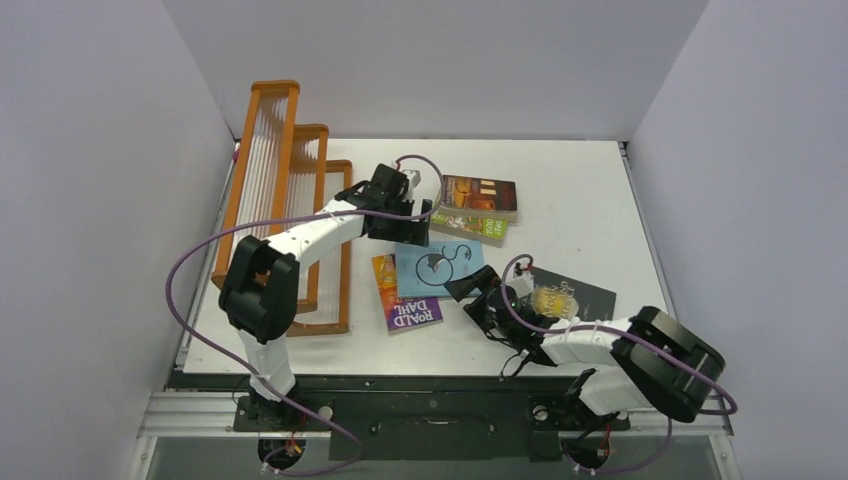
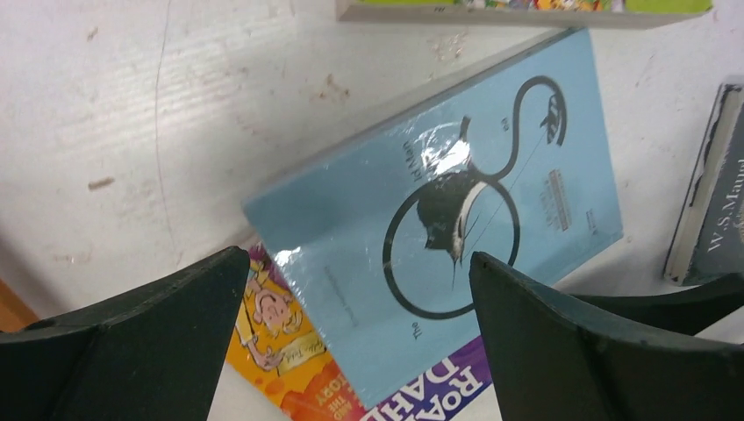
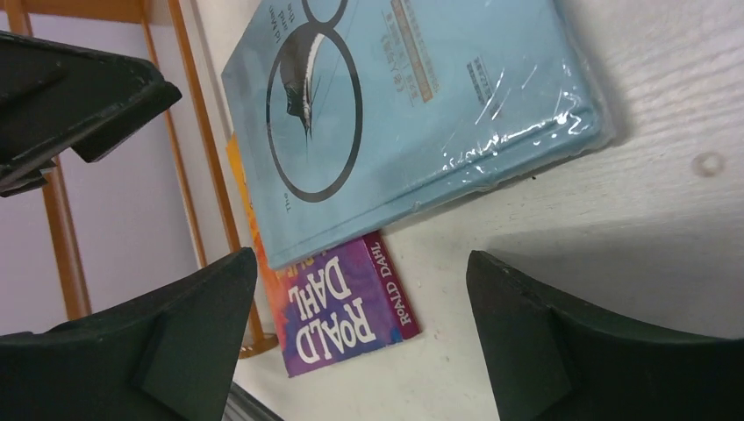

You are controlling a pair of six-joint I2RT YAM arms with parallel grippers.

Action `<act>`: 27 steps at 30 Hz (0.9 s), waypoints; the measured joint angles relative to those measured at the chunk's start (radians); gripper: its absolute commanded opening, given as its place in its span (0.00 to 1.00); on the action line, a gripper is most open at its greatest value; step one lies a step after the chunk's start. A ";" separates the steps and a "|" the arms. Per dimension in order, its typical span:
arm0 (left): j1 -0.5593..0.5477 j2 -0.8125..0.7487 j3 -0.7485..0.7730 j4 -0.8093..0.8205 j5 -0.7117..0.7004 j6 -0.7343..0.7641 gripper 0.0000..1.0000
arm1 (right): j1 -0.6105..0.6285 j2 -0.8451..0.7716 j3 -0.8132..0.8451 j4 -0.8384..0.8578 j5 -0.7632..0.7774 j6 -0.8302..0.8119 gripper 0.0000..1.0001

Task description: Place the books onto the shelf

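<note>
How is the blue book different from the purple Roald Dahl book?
The blue book is pale blue with a black drawing; the Roald Dahl book is purple and orange with white letters. The blue book lies on top; the Roald Dahl book is partly hidden under it. Both lie face up on the table, not on the shelf.

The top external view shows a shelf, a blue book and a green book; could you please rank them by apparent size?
1. Shelf, by far the largest.
2. Blue book.
3. Green book: only a strip shows beneath the brown book, so its true size is unsure.
</note>
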 measured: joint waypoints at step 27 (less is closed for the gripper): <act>0.007 -0.007 -0.206 0.176 0.241 0.026 0.98 | -0.009 0.490 -0.108 0.760 0.086 0.388 0.44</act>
